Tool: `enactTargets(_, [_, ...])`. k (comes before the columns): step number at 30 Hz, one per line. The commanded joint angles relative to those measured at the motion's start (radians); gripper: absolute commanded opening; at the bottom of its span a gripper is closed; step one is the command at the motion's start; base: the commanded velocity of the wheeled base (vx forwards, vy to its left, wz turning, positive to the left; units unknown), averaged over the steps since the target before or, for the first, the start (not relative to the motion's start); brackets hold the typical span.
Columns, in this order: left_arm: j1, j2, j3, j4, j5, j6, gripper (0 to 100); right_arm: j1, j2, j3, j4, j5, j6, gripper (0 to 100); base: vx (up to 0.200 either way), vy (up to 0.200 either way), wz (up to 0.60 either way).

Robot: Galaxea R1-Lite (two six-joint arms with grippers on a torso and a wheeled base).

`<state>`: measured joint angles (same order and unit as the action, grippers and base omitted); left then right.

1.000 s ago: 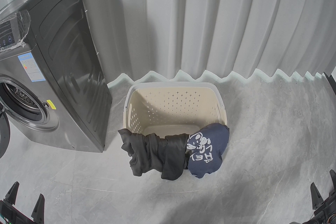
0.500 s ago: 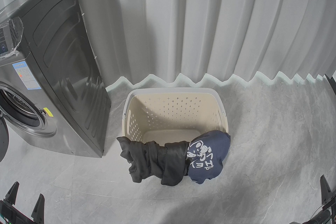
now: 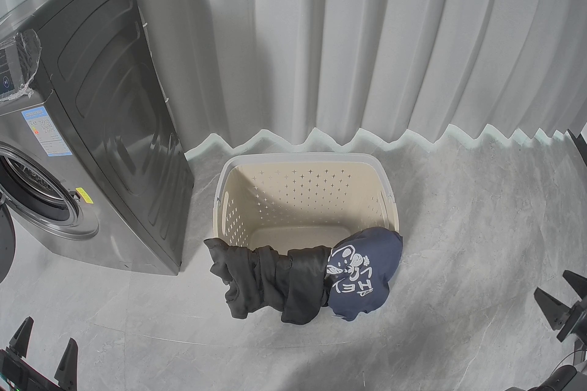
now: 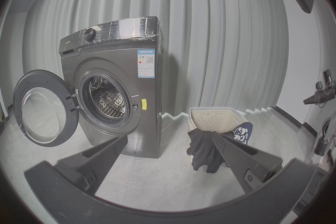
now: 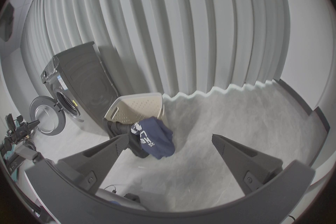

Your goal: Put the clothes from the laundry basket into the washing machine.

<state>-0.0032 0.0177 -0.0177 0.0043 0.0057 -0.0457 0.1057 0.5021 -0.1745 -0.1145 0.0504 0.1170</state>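
A cream laundry basket (image 3: 302, 157) stands on the floor beside a grey washing machine (image 3: 104, 105). Over its near rim hang a black garment (image 3: 269, 279) and a navy T-shirt (image 3: 367, 270) with a white print. The machine's round door (image 4: 43, 107) is swung open and the drum (image 4: 106, 98) is bare. My left gripper (image 3: 46, 343) is low at the near left, open and holding nothing. My right gripper (image 3: 557, 288) is at the near right, open, well apart from the basket. In the wrist views both pairs of fingers, left (image 4: 168, 137) and right (image 5: 169, 137), stand wide apart.
A pleated white curtain (image 3: 367, 32) runs along the back, close behind the basket. Grey marble floor (image 3: 477, 215) spreads wide to the right of the basket and in front of it. A narrow strip of floor separates the basket from the machine's side.
The head camera shifted slightly at first, moving the whole picture. Since then my right gripper has moved sideways at the near right and turned. The left gripper and the clothes have not moved.
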Motion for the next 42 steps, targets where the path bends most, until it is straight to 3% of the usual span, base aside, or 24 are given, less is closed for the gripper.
enactTargets(1, [0.0,-0.012,0.015,0.0,0.0,0.0,100,0.081,0.345,0.046,-0.136,0.016,0.03,100,0.0,0.0,0.0])
enactTargets(11, [0.0,-0.012,0.015,0.0,0.002,0.0,100,0.183,0.509,0.035,-0.231,0.016,0.026,100,0.0,0.0,0.0])
enactTargets(20, [0.0,-0.012,0.015,0.0,0.0,0.0,100,0.186,0.691,0.024,-0.364,0.014,0.032,100,0.0,0.0,0.0])
enactTargets(42, [0.0,-0.012,0.015,0.0,0.002,0.0,100,0.313,1.141,-0.039,-0.646,0.011,0.096,100,0.0,0.0,0.0])
